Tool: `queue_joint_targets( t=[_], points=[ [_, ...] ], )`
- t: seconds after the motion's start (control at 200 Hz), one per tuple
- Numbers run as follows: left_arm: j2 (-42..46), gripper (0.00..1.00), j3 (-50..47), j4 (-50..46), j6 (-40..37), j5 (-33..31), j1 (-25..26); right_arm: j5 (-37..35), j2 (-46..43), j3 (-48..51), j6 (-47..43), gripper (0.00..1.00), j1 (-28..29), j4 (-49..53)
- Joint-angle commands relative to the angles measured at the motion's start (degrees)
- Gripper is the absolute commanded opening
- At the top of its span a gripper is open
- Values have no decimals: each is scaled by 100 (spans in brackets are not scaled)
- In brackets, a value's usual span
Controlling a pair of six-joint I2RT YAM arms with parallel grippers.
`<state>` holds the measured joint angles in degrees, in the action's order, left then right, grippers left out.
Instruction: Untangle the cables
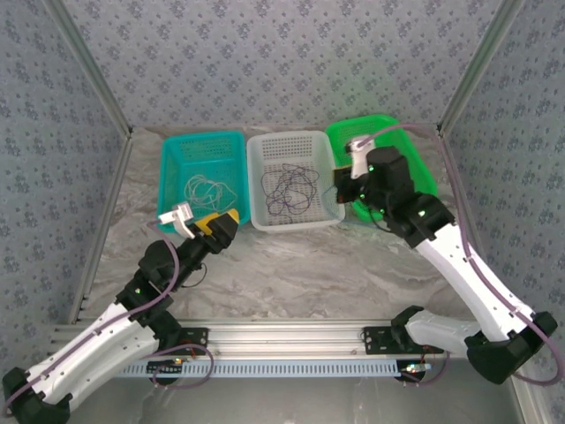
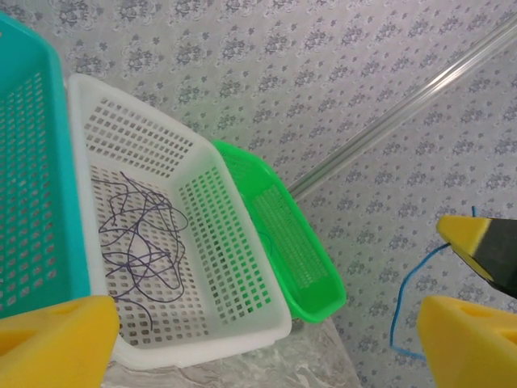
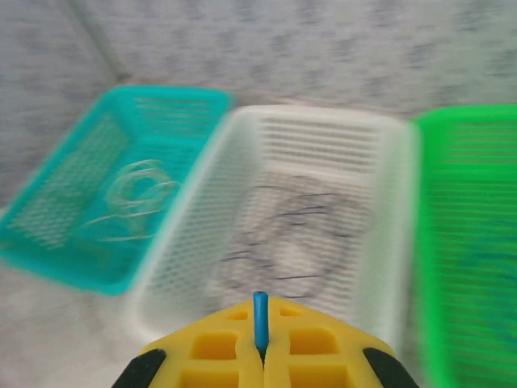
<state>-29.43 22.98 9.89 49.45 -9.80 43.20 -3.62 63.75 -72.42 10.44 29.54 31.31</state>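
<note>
left gripper [image 1: 218, 223] wide open, empty, by teal basket's [image 1: 203, 135] near right corner, right gripper [image 3: 260, 343] clamped on blue cable [image 3: 259, 311] above white basket's [image 1: 291, 135] right rim, purple cables [image 1: 290, 190] inside

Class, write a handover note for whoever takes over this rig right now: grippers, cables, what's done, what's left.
Grippers: left gripper open, near the teal basket; right gripper shut on the blue cable, by the green basket.
Things: white cables lie in the teal basket, dark purple cables in the white basket.
Done: white and purple are apart.
Left: set the blue cable down; the purple loops look tangled.
</note>
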Motion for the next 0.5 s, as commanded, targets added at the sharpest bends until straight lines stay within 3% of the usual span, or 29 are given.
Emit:
queue_joint_targets(
  t=[0.0, 0.12, 0.3, 0.495],
  points=[
    [-77, 95, -9, -115, -104, -41, 25, -46, 117, 12, -640, 0, -960, 355],
    [-183, 94, 25, -114, -88, 126, 26, 334, 206, 168, -660, 0, -1723, -243],
    [-212, 94, -86, -125, -55, 136, 30, 853, 969, -136, -741, 0, -2728, -341],
    [-136, 93, -175, -260, 24, 211, 22, 1139, 1896, -529, -783, 0, -3265, -776]
  ],
)
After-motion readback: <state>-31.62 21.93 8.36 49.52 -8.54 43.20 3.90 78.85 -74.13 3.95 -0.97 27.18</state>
